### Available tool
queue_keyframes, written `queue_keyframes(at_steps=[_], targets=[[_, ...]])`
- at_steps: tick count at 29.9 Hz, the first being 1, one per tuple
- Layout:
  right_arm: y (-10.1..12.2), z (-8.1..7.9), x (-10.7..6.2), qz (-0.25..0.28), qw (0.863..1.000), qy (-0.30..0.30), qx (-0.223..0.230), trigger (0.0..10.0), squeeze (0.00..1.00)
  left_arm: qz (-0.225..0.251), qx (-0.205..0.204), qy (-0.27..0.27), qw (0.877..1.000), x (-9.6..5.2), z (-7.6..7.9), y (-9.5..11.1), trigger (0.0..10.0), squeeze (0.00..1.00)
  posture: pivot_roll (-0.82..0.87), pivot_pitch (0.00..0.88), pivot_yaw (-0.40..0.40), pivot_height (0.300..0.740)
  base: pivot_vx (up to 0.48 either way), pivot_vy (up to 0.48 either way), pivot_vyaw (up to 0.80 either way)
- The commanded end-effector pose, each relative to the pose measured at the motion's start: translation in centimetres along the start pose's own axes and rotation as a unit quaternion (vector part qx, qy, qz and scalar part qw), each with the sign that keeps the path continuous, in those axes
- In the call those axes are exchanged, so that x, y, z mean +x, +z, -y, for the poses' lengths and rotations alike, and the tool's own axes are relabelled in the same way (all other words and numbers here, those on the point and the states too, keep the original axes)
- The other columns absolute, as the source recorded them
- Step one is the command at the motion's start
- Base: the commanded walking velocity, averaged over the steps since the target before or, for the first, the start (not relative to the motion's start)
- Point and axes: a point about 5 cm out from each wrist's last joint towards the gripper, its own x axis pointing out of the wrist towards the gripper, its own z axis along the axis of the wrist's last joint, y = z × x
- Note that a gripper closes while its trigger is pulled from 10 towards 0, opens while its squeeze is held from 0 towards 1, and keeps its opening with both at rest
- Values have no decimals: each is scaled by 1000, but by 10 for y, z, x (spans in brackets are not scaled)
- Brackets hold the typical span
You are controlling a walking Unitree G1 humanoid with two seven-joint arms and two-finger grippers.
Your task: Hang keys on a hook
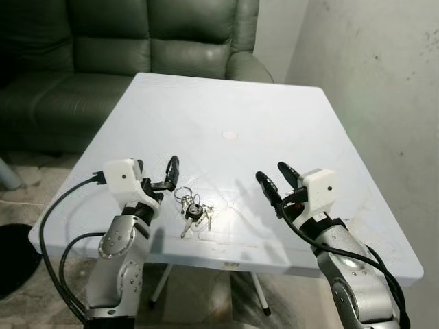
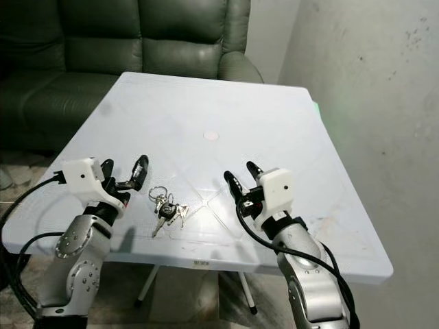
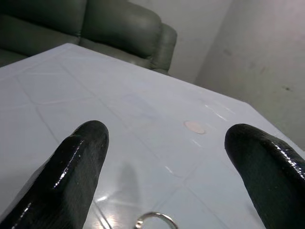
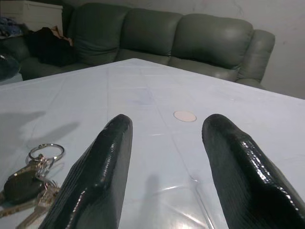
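A bunch of keys [image 1: 194, 211] on a metal ring lies flat on the white plastic table [image 1: 226, 103], near its front edge. My left gripper [image 1: 156, 171] hovers open just left of the keys, with nothing between its fingers. In the left wrist view the key ring [image 3: 155, 220] lies just below and between the two black fingers [image 3: 78, 162]. My right gripper [image 1: 271, 173] stands open to the right of the keys, a hand's width away and holding nothing. The right wrist view has the keys [image 4: 28, 183] off to one side of its fingers [image 4: 109, 157].
A small round cap [image 1: 230, 135] marks the table's centre. A dark green sofa [image 1: 123, 48] stands behind the table. A pale wall [image 1: 384, 82] runs close along the right side. Table legs [image 1: 260, 295] and floor lie below the front edge.
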Motion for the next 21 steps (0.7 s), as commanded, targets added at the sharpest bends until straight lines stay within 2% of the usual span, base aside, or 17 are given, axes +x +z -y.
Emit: queue_keyframes(at_steps=[1, 7, 21], targets=[[0, 3, 0, -3, 1000, -1, -1, 10000, 0, 11, 3, 0, 1000, -2, 0, 4, 10000, 0, -17, 0, -80, 740, 0, 0, 0], [0, 2, -2, -3, 1000, 4, -5, 10000, 0, 8, -6, 5, 1000, -3, -2, 3, 10000, 0, -19, 0, -84, 740, 0, 0, 0], [0, 0, -4, -4, 1000, 6, -2, 10000, 0, 8, -12, 5, 1000, -3, -2, 3, 10000, 0, -24, 0, -82, 740, 0, 399, 0]])
